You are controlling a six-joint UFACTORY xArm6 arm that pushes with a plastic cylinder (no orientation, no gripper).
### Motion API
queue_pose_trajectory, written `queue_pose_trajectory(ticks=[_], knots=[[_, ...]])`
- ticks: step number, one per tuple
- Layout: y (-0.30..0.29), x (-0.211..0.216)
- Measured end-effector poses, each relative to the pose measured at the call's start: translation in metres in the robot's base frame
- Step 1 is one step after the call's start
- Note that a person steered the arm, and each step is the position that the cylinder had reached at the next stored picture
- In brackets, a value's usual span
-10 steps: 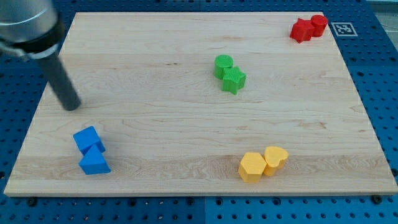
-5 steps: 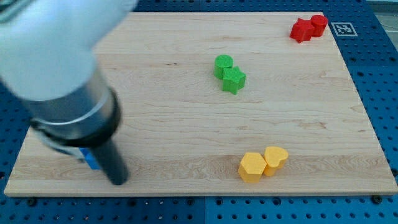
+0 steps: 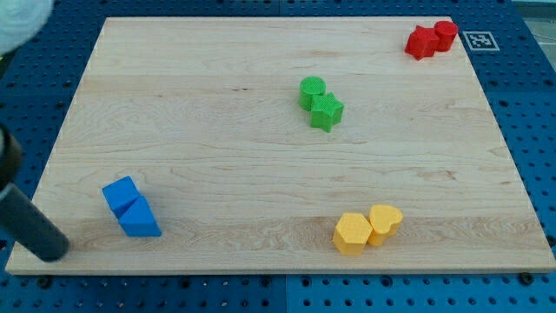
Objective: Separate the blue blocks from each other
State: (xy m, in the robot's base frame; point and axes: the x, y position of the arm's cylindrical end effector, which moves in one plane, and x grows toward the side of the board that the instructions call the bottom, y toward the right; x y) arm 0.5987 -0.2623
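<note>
Two blue blocks sit touching near the board's lower left: a blue cube point(image 3: 121, 194) and, just below and right of it, a blue triangular block point(image 3: 139, 218). My rod comes in from the view's left edge, and my tip point(image 3: 54, 252) rests near the board's bottom-left corner, well to the left of and slightly below the blue pair, apart from them.
A green cylinder point(image 3: 312, 89) and green star point(image 3: 327, 112) touch at upper middle. Two yellow blocks point(image 3: 352, 233) point(image 3: 385, 221) touch at the lower right. Two red blocks point(image 3: 422, 42) point(image 3: 446, 34) sit at the top right corner. The wooden board point(image 3: 261, 174) lies on blue pegboard.
My rod swept down across the blue pair and off to the left, ending at the bottom-left corner. The blue triangular block shifted slightly right and turned; the blocks still touch.
</note>
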Motion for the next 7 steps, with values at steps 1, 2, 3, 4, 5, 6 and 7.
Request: queue_pose_trajectory(ticks=[1, 2, 3, 4, 5, 6, 7], knots=[[-0.004, -0.037], [0.031, -0.045], [0.098, -0.037], [0.159, -0.032], [0.147, -0.032], [0.099, -0.032], [0.083, -0.007]])
